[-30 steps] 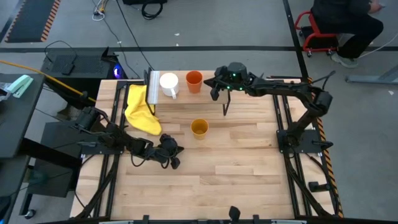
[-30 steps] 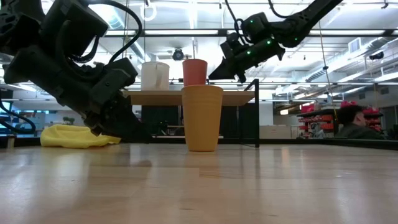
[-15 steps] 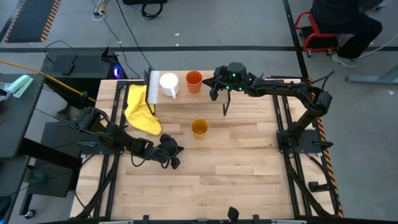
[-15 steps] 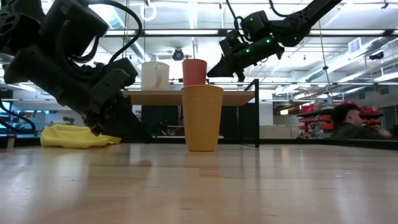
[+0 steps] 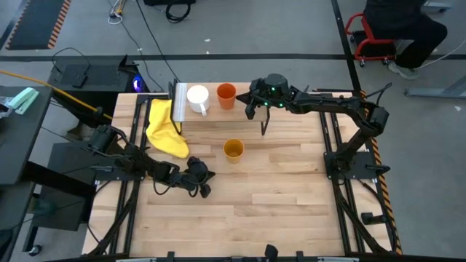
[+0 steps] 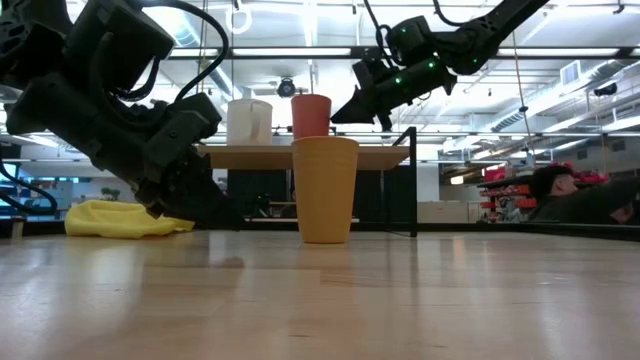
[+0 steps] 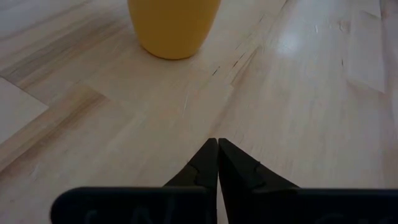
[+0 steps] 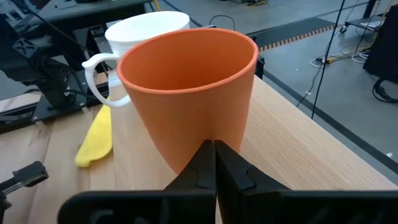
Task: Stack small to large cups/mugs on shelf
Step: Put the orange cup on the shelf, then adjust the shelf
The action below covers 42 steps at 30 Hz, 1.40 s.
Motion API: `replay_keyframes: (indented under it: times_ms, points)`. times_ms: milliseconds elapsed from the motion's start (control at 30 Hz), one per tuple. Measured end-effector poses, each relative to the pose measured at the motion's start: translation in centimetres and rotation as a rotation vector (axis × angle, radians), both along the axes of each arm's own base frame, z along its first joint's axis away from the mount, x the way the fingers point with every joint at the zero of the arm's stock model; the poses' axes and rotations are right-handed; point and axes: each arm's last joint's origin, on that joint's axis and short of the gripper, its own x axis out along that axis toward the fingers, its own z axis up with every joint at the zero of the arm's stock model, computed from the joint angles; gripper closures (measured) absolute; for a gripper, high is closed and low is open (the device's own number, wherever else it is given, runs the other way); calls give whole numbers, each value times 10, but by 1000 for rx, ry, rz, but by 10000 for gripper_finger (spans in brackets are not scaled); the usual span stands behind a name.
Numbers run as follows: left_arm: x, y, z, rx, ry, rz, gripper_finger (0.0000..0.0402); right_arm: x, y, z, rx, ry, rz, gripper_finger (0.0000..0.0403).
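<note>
The white mug [image 5: 198,97] [image 8: 146,28] and the orange-red cup [image 5: 226,94] [image 8: 189,93] stand side by side on the shelf [image 6: 250,157] at the table's far edge. The taller yellow-orange cup [image 5: 233,150] [image 6: 324,188] stands upright on the tabletop, nearer than the shelf. My right gripper [image 5: 250,108] [image 8: 214,155] is shut, its tips at the orange-red cup's wall on the side toward the table's right. My left gripper [image 5: 204,186] [image 7: 217,146] is shut, low over the table, pointing at the yellow-orange cup [image 7: 174,25] from a distance. My right gripper's shut fingertips [image 8: 208,152] stand against the lower side wall [image 8: 186,149] of the orange-red cup, coming about level from the table's right. I cannot tell whether they touch it. The cup stands upright on the shelf's plank.
A yellow cloth [image 5: 166,129] [image 6: 125,218] lies on the table's left part beside the shelf. The shelf's black legs [image 6: 413,180] stand to either side of the yellow-orange cup. Bare tabletop [image 5: 291,204] lies toward the near and right edges. A person [image 6: 560,195] is in the room beyond.
My right gripper has moved a little toward the table's left, closing on the orange-red cup, and stays shut. The orange-red cup has shifted slightly toward the table's left; the other cups and the left arm have kept still.
</note>
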Motion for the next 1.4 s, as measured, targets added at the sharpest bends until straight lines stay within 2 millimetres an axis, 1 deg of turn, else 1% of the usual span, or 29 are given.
replay_keyframes:
  times_ms: [367,533,633,767,900,1067,1267,1400]
  points:
    - [0,0,0,2,0,-1,375,0,1,0,7,-4,25,402]
    - [0,0,0,7,2,-2,379,0,1,-1,11,4,24,401]
    - [0,1,0,52,11,-14,384,-3,2,-1,23,32,20,397]
    - [-1,3,1,130,3,52,391,-8,4,4,16,59,-12,394]
    - [-2,6,5,162,3,90,391,-13,10,10,23,81,-15,394]
    - [-10,10,16,219,28,152,386,-20,19,17,34,105,-15,392]
    - [-28,20,41,283,35,284,395,-32,27,23,42,184,-84,394]
    - [-43,28,59,289,17,365,388,-38,32,27,33,212,-117,395]
